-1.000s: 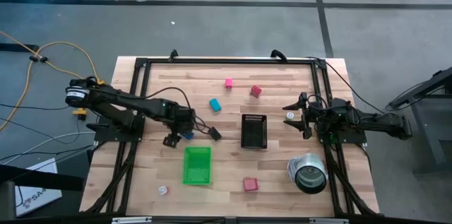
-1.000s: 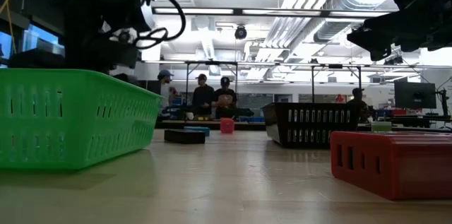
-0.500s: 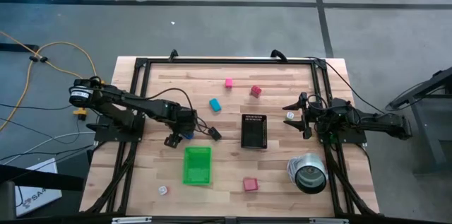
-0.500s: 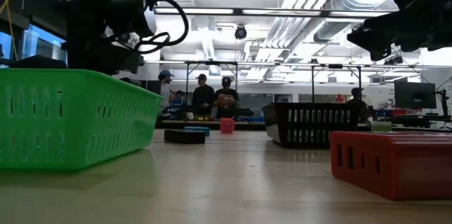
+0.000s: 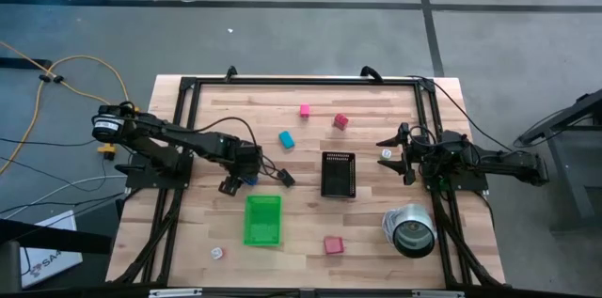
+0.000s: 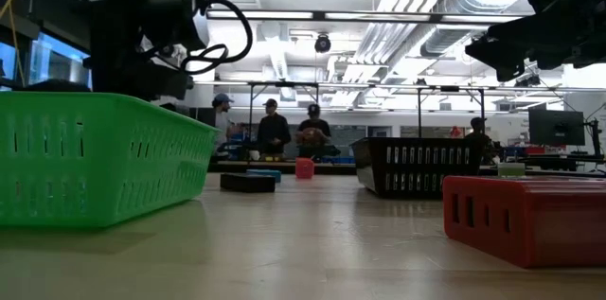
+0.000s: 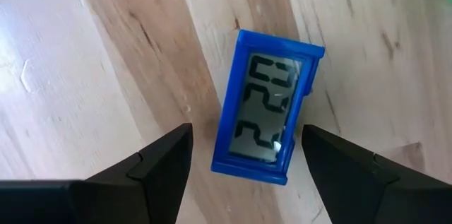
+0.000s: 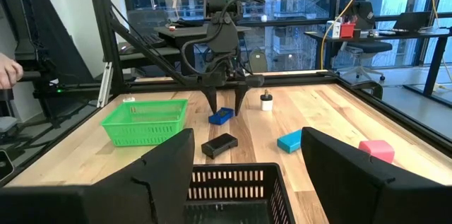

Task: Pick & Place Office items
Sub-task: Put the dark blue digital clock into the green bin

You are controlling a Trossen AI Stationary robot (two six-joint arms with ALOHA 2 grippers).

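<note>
Here, left tool released, fingers straddling the dark blue clock flat on table, untouched.

Illumination is even and diffuse across my light wooden slatted table; shadows beneath the bright green rectangular plastic tray are short and soft. From table height, the ceiling lamps beyond that tray overexpose to white, and my arms above the tray render as dark silhouettes. The tray wall nearest the lens is slightly soft, as is the red slotted block. In my left wrist view, the small blue rectangular clock with a grey display is sharp with a small glare spot; my dark fingers beside it are blurred.
</note>
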